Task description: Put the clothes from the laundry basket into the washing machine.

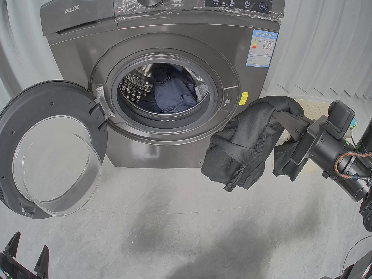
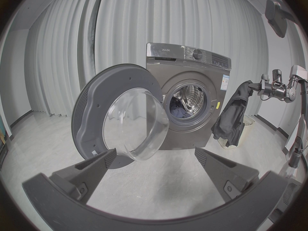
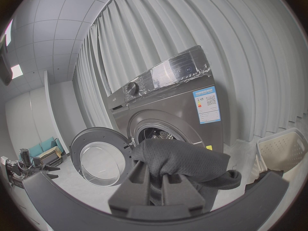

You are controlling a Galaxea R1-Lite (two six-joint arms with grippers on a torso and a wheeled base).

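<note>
A grey front-loading washing machine point(image 1: 162, 39) stands ahead with its round door point(image 1: 50, 148) swung wide to the left. Dark blue clothes point(image 1: 172, 92) lie inside the drum. My right gripper point(image 1: 285, 123) is shut on a black garment point(image 1: 244, 144), which hangs in the air to the right of the drum opening, above the floor. The same black garment point(image 3: 179, 159) drapes over the closed fingers in the right wrist view. A cream laundry basket point(image 3: 282, 151) stands on the floor right of the machine, partly hidden behind the arm. My left gripper point(image 2: 154, 164) is open and empty, low near the door.
Grey curtains point(image 2: 128, 32) line the walls behind and beside the machine. The open door point(image 2: 118, 113) juts into the space at the left. Bare grey floor point(image 1: 174, 221) spreads in front of the machine.
</note>
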